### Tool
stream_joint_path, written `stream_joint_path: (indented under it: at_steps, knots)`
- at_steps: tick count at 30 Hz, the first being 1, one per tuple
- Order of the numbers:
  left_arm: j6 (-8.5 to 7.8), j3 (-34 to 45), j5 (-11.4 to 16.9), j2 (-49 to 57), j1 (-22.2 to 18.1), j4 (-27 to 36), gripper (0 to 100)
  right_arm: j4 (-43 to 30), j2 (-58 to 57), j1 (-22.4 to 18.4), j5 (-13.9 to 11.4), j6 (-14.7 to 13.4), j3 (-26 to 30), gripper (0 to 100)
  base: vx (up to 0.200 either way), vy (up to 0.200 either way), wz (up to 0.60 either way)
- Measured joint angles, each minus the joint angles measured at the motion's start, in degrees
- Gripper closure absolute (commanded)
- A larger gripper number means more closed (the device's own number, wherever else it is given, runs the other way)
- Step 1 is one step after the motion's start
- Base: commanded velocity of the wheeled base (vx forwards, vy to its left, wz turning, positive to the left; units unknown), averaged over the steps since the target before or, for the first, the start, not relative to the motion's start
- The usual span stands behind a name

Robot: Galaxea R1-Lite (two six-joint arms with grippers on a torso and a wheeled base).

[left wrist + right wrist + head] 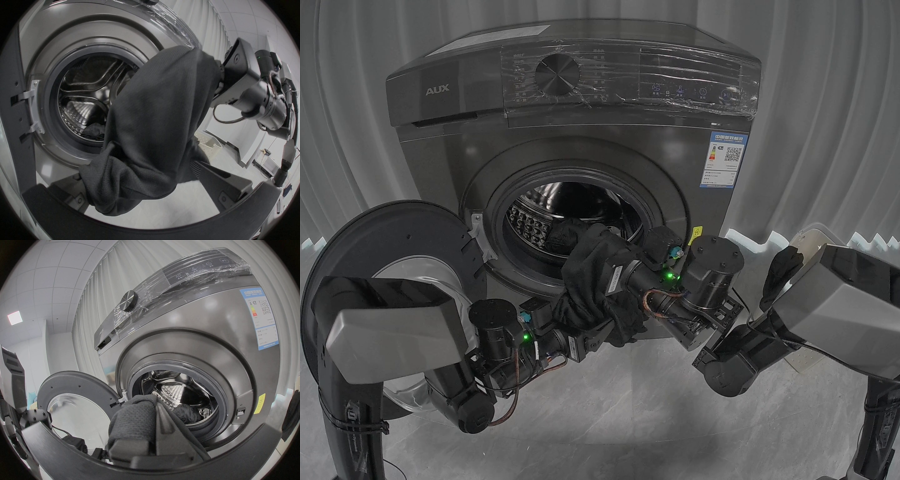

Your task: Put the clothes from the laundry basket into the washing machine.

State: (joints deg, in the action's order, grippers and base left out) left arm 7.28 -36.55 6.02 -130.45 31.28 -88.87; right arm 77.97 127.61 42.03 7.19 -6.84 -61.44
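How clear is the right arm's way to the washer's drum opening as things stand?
Likely yes: the door stands swung wide aside, and the right arm, draped with the black garment, is just before the drum opening with nothing between.

Black garment [594, 281], dark grey washing machine [456, 150], white curtain [825, 125]

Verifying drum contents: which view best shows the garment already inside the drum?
Right wrist view: the dark garment lies unobstructed on the drum floor. Left wrist view shows its edge beside the hanging black cloth; head view shows a dark patch, partly hidden.
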Motion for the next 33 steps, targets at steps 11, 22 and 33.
stream_joint_path:
  at_steps: [11,22,33]
  knots:
    - [-0.17,-3.85,2.46,1.93,0.44,0.02,0,-0.05,-0.02,0.35,0.0,-0.02,1.28,100,0.0,0.0,0.0]
    - [-1.16,-10.28,-0.09,-2.24,-1.29,0.13,100,-0.13,-0.21,0.77,0.02,-0.02,1.8,100,0.0,0.0,0.0]
    - [-0.93,-12.37,-1.57,-3.04,-2.47,0.11,100,0.04,-0.1,0.82,-0.17,-0.13,3.69,0,0.0,0.0,0.0]
